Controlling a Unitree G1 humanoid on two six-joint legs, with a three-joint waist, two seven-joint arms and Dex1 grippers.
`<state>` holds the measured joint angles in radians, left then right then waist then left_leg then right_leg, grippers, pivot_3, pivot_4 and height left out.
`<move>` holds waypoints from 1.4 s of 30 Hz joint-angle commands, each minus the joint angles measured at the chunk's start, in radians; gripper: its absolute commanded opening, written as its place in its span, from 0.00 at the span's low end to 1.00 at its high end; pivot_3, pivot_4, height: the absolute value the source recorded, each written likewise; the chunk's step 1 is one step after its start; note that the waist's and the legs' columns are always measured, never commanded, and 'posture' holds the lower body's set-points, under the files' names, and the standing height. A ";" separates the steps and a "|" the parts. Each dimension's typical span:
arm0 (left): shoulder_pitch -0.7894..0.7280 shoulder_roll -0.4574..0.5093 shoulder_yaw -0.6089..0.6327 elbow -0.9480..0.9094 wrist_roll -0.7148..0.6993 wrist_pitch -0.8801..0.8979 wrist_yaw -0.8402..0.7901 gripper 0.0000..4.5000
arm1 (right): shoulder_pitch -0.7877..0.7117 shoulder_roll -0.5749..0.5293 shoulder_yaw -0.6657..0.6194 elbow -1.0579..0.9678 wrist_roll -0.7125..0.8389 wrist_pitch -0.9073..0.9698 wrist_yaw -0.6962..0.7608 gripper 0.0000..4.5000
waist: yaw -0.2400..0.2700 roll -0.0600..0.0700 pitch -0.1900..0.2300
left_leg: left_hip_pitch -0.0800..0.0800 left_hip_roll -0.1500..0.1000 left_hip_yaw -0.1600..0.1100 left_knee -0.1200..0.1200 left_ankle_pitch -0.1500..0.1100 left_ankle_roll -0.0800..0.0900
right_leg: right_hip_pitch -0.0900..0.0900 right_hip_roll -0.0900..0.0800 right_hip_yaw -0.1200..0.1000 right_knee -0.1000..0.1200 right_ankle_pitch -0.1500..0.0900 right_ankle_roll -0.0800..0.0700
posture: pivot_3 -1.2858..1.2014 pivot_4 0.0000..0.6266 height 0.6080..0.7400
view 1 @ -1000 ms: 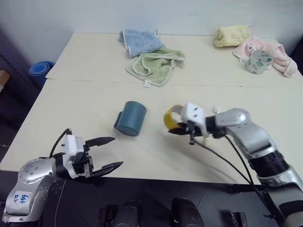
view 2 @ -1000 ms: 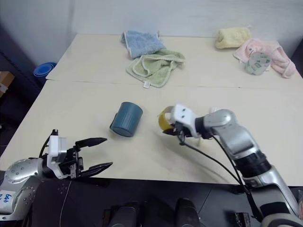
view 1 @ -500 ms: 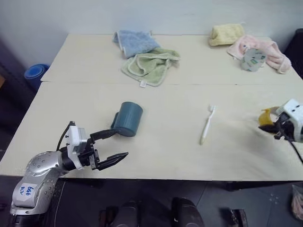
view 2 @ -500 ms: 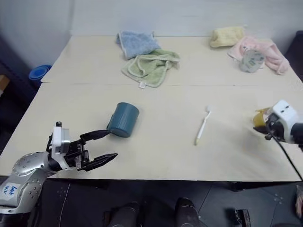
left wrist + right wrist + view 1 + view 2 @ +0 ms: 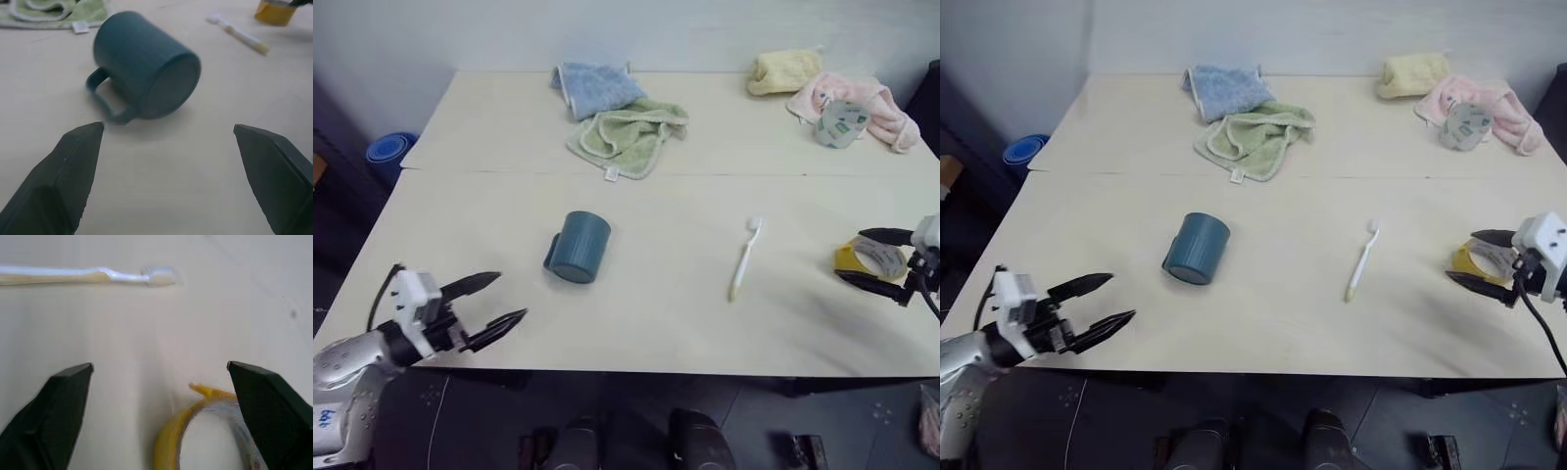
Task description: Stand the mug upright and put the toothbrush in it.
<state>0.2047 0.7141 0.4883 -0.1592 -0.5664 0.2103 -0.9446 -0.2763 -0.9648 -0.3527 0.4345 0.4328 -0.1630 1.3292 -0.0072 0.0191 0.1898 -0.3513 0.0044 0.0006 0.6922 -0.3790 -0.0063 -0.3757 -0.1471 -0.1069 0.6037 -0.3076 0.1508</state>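
The dark teal mug (image 5: 579, 248) lies on its side at the table's middle left, its handle toward the left; the left wrist view shows its base (image 5: 146, 71) facing my left gripper (image 5: 509, 297). That gripper hangs open near the front left edge, well short of the mug. Right of centre, the pale yellow toothbrush (image 5: 744, 259) lies flat with its head pointing away from me. My right gripper (image 5: 849, 255) stands open at the right edge, with the yellow tape roll (image 5: 868, 258) resting on the table between its fingers.
A blue towel (image 5: 597, 86) and a green towel (image 5: 628, 132) lie at the back centre. At the back right, a yellow towel (image 5: 783, 70) sits beside a pink towel (image 5: 867, 96) carrying a round grey object (image 5: 832, 122). A blue item (image 5: 386, 149) is on the floor at the left.
My right gripper carried the yellow tape roll from the table's middle to the right edge and opened, uncovering the toothbrush. My left gripper drew back to the left, away from the mug.
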 commanded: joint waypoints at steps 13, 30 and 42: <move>-0.290 0.178 0.041 -0.079 -0.288 0.931 0.377 1.00 | 0.299 0.344 0.088 -0.556 0.109 -0.142 -0.052 0.98 | 0.036 -0.005 0.000 | -0.002 -0.006 -0.017 0.005 0.000 0.001 | 0.001 -0.003 0.005 0.005 0.001 0.002 | 0.52 0.24 1.00; -0.963 -0.084 -0.553 0.386 0.080 0.999 0.526 1.00 | 0.386 0.368 0.089 -0.602 0.094 -0.193 -0.172 0.98 | 0.026 -0.003 -0.002 | 0.000 -0.007 -0.008 0.006 0.002 0.000 | 0.002 -0.001 0.004 0.008 0.001 0.002 | 0.52 0.24 1.00; -1.010 -0.112 -0.752 0.536 0.243 0.909 0.335 0.42 | 0.431 0.388 0.079 -0.646 0.084 -0.208 -0.258 1.00 | 0.037 0.005 -0.009 | 0.001 -0.008 -0.007 0.007 0.002 0.000 | 0.004 -0.002 0.005 0.008 0.001 0.002 | 0.52 0.24 1.00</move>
<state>-0.8538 0.6331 -0.1843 0.3079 -0.3435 1.0975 -0.5745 0.1472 -0.5762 -0.2450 -0.1785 0.5119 -0.3508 1.0825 0.0296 0.0239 0.1812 -0.3502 -0.0034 -0.0067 0.6989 -0.3769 -0.0061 -0.3721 -0.1491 -0.1021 0.6122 -0.3066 0.1529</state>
